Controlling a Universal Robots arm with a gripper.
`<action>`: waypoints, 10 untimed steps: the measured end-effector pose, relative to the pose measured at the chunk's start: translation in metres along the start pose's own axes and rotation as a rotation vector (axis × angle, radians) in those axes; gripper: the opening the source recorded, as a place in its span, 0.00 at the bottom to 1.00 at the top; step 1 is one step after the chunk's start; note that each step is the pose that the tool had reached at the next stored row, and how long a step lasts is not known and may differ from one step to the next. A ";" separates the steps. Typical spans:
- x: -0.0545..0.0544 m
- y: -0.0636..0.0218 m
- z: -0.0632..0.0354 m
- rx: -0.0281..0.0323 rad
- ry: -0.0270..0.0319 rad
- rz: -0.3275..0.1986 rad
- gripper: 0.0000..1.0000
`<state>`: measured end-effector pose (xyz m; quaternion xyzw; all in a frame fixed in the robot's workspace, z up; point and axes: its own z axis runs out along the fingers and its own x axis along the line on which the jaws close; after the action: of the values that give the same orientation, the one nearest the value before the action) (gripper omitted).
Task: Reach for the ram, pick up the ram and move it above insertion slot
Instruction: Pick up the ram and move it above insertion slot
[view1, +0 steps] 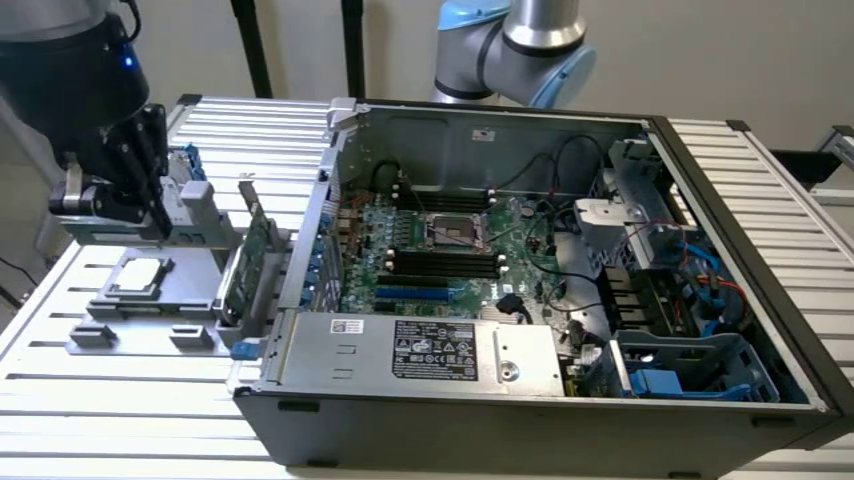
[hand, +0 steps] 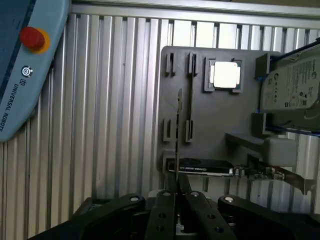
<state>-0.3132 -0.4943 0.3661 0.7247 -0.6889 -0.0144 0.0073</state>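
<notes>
The ram (hand: 179, 130) appears in the wrist view as a thin strip seen edge-on, running straight out from between the fingertips of the gripper (hand: 178, 192), whose black jaws are drawn in narrow and pinch it. The strip lies over a gray tray (hand: 220, 125), just beside a long narrow holder slot (hand: 192, 95) in that tray. It has cleared the tray. A square silver processor chip (hand: 225, 75) sits in a pocket of the tray, and a hard drive (hand: 290, 85) with a white label stands at its edge. A dark card (hand: 205, 167) rests close to the fingers. A blue control pendant (hand: 20, 75) with a red button lies on the ribbed metal table (hand: 115, 100). In the exterior view the gripper (view1: 150, 222) hangs at about ten o'clock, above the same tray (view1: 134, 335) and the processor chip (view1: 140, 272). A taller green card (view1: 256, 250) stands upright at three o'clock from the gripper. An open computer case (view1: 747, 200) sits further toward three o'clock. Its black insertion slots (view1: 441, 262) lie on the green motherboard near the picture's centre, well apart from the gripper. A power supply (view1: 414, 350) sits at six o'clock from those slots, and the arm's blue-and-silver joint (view1: 521, 50) shows at twelve o'clock.
</notes>
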 end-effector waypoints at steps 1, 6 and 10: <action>0.000 -0.0032 -0.0037 -0.0001 0.0001 0.000 0.13; -0.002 -0.0189 -0.0191 0.0000 -0.0001 0.000 0.13; -0.003 -0.0308 -0.0259 0.0000 -0.0022 0.000 0.13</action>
<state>-0.2817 -0.4902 0.3911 0.7247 -0.6889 -0.0152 0.0066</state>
